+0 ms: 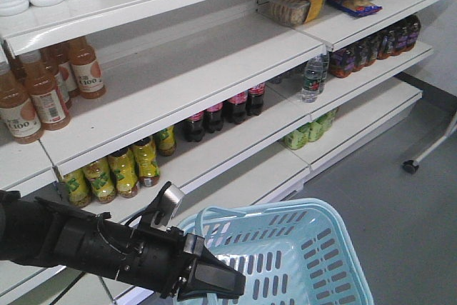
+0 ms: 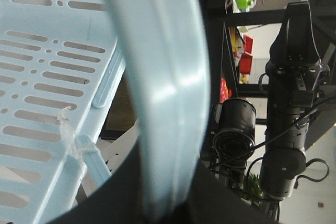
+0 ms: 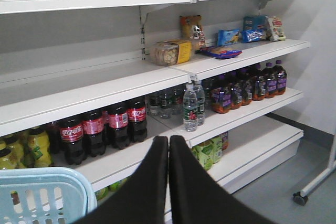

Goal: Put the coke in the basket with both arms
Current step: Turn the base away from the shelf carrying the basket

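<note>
Down in the bottom right of the front view, the basket (image 1: 303, 248) is sitting open side up just in front of the white shelves (image 1: 200, 69). Its handle (image 1: 208, 212) is looping up at the near-left rim. The left gripper (image 1: 227, 285) is reaching in from the left, right at that rim. In the left wrist view the handle (image 2: 163, 77) is running straight down between the fingers (image 2: 105, 203), so they're clamping tight around the plastic. Whether the basket is hanging free or resting on the floor (image 1: 400, 212), I honestly can't tell from here. As for the coke: I can see it standing on a lower shelf.

The right gripper (image 3: 168, 148) is pointing at the shelves with its fingers (image 3: 149, 182) pressed together, only a thin slit between them, gripping nothing. The basket (image 3: 47, 174) is peeking in at the bottom left of that view, off to the gripper's side. The right arm (image 2: 289, 103) is standing upright at the right of the left wrist view.

Further out, dark cola bottles (image 1: 221, 112) with red labels are lining a lower shelf behind the basket. Yellow-green drink bottles (image 1: 118, 173) are standing to their left, and brown tea bottles (image 1: 43, 94) are standing one shelf up. Water bottles (image 3: 190, 107) are standing right of the colas. A caster wheel (image 1: 410, 166) is resting on the grey floor at the far right.
</note>
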